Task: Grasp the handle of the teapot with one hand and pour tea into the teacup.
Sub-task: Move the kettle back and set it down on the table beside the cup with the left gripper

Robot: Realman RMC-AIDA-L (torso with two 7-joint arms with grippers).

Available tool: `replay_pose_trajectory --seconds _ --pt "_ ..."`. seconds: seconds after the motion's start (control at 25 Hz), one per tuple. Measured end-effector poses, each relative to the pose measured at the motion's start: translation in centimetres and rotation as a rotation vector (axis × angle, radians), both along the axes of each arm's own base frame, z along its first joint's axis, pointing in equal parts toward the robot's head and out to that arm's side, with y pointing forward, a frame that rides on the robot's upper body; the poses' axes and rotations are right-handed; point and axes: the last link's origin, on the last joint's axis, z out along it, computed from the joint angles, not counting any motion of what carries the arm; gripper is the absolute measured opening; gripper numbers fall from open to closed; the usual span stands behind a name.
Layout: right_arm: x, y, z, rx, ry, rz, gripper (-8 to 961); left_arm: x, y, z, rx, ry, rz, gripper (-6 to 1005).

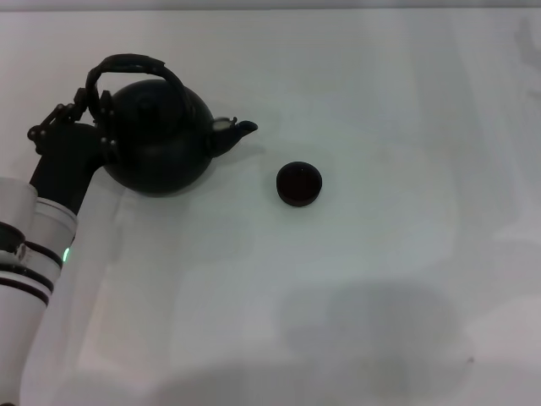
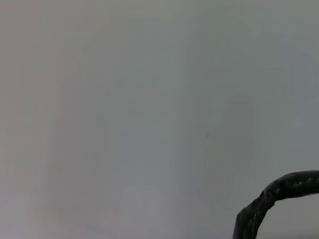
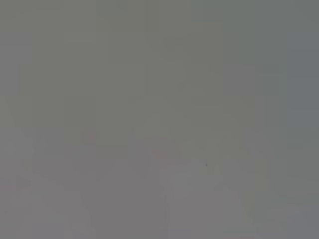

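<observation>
your left claw (image 1: 95,106) sits at the teapot (image 1: 161,139), on the side away from its spout, right where the arched handle (image 1: 127,66) comes down to the pot's shoulder. its fingers look closed around that end of the handle, which makes sense: gripping there lets the arm tip the spout down toward the teacup (image 1: 299,183). the pot appears to be resting on the desk, handle leaning away from the spout, so i judge it is held by the claw but not being carried. the left wrist view shows only a curved piece of the handle (image 2: 279,196) over bare desk.

the teacup stands upright on the spout side of the teapot, near but apart, a little nearer to you than the spout tip. nothing lies between spout and cup, so the pouring path is free.

your right claw shows in no view; its wrist camera sees only a plain surface, so that arm seems parked away from the teapot.
</observation>
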Motion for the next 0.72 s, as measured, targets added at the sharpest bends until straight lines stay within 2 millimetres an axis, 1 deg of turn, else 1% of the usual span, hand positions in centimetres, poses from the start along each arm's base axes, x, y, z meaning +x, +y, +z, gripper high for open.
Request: replay_pose_trajectory --seconds 0.2,0.32,0.52,0.72 --pt "0.1 0.0 0.1 0.001 -0.001 -0.001 871 0.0 -0.2 0.3 0.016 0.0 -0.01 293" --pt "0.1 -0.1 0.1 0.001 -0.001 -0.002 870 0.1 -0.6 0.6 0.038 -0.002 -0.033 383" --pt "0.1 0.0 0.3 0.006 -0.006 0.0 870 0.3 -1.8 0.8 0.045 0.002 -0.079 586" --pt "0.1 0.0 0.3 0.005 -0.01 0.002 870 -0.3 -3.1 0.6 0.03 -0.037 -0.064 808"
